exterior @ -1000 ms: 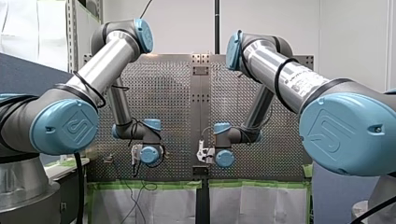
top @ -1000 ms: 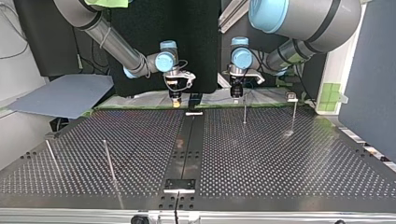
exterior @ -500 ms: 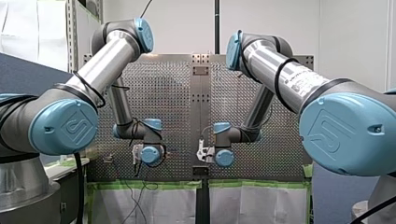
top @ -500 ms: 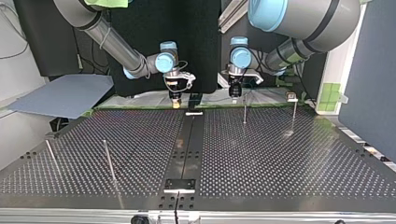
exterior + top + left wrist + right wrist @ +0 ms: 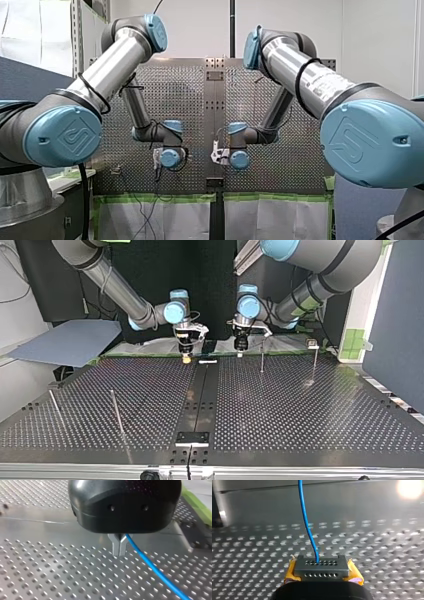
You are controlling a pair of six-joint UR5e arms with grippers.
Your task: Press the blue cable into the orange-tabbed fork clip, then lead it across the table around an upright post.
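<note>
Both — left gripper (image 5: pixel 118 552), right gripper (image 5: pixel 321 566) — pinch the blue cable (image 5: pixel 305 522).

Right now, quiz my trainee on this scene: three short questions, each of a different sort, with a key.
1. True or false: the cable is red.
2. Pick one. The pads of my right tool are: A green, B yellow, C white.
3. Fill in: in the top view, the arm that comes in at the left is my ____ arm.
Key: 1 false, it is blue; 2 B; 3 right.
</note>
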